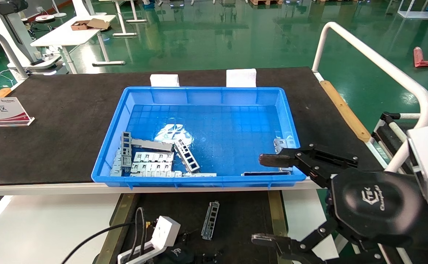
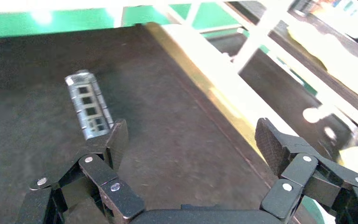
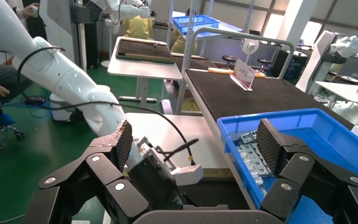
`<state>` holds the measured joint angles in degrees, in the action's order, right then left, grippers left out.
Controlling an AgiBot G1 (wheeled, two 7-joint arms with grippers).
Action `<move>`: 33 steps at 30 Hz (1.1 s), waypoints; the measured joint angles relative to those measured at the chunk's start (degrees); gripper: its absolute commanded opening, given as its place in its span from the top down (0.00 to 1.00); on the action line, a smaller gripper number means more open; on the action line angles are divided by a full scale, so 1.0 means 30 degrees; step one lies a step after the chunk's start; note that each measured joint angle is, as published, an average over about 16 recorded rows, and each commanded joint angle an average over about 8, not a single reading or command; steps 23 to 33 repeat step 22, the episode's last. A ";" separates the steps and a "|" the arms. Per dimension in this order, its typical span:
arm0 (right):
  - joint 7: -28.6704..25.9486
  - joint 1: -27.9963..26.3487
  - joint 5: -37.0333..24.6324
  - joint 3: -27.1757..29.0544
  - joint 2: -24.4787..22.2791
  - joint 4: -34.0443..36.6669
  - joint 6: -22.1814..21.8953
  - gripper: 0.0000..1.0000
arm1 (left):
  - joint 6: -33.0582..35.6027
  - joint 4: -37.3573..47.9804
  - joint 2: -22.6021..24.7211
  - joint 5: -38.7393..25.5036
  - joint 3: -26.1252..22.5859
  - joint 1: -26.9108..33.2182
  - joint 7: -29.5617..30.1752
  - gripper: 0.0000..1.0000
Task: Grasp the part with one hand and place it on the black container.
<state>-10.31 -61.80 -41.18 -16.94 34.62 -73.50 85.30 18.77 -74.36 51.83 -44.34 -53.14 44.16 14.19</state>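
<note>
The part [image 1: 210, 220], a silver ladder-like channel strip, lies free on the black container [image 1: 243, 216], just in front of the blue bin. In the left wrist view the part [image 2: 88, 109] rests on the black surface [image 2: 168, 121], beside one fingertip and outside the jaws. My left gripper [image 2: 193, 140] is open and empty, low over the container. My right gripper [image 1: 265, 200] is open and empty, held above the container's right rail near the bin's front right corner. It is also open in its wrist view [image 3: 193, 144].
The blue bin [image 1: 291, 121] holds several silver metal pieces [image 1: 151, 161] in its front left corner and a few at its front right. Olive-brown rails [image 1: 274, 209] edge the container. A white camera box and cables [image 1: 164, 231] sit on my left wrist. A sign [image 1: 1, 112] stands at far left.
</note>
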 measured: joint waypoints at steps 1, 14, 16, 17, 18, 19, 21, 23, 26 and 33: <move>0.0001 0.0000 0.0001 -0.0001 0.0000 0.0000 0.0000 0.00 | 0.0397 -0.0135 -0.0237 0.0022 0.0054 0.0060 -0.0079 0.00; 0.0007 -0.0003 0.0010 -0.0015 -0.0006 0.0000 -0.0006 0.00 | 0.4757 -0.0948 -0.2259 0.0955 0.1439 0.0661 -0.1654 0.00; 0.0008 -0.0004 0.0011 -0.0016 -0.0007 0.0000 -0.0007 0.00 | 0.5163 -0.0973 -0.2394 0.1129 0.1641 0.0687 -0.1860 0.00; 0.0008 -0.0004 0.0011 -0.0017 -0.0007 0.0000 -0.0007 0.00 | 0.5296 -0.0980 -0.2442 0.1190 0.1712 0.0694 -0.1931 0.00; 0.0009 -0.0004 0.0012 -0.0017 -0.0007 0.0000 -0.0007 0.00 | 0.5424 -0.0987 -0.2487 0.1252 0.1784 0.0697 -0.2003 0.00; 0.0009 -0.0004 0.0012 -0.0018 -0.0007 0.0000 -0.0008 0.00 | 0.5548 -0.0994 -0.2529 0.1316 0.1856 0.0696 -0.2076 0.00; 0.0009 -0.0004 0.0013 -0.0019 -0.0008 0.0000 -0.0008 0.00 | 0.5772 -0.1004 -0.2596 0.1432 0.1987 0.0688 -0.2222 0.00; 0.0010 -0.0004 0.0013 -0.0019 -0.0008 0.0000 -0.0008 0.00 | 0.5884 -0.1010 -0.2624 0.1486 0.2050 0.0683 -0.2300 0.00; 0.0010 -0.0004 0.0013 -0.0019 -0.0008 0.0000 -0.0008 0.00 | 0.5884 -0.1010 -0.2624 0.1486 0.2050 0.0683 -0.2300 0.00; 0.0010 -0.0004 0.0013 -0.0019 -0.0008 0.0000 -0.0008 0.00 | 0.5884 -0.1010 -0.2624 0.1486 0.2050 0.0683 -0.2300 0.00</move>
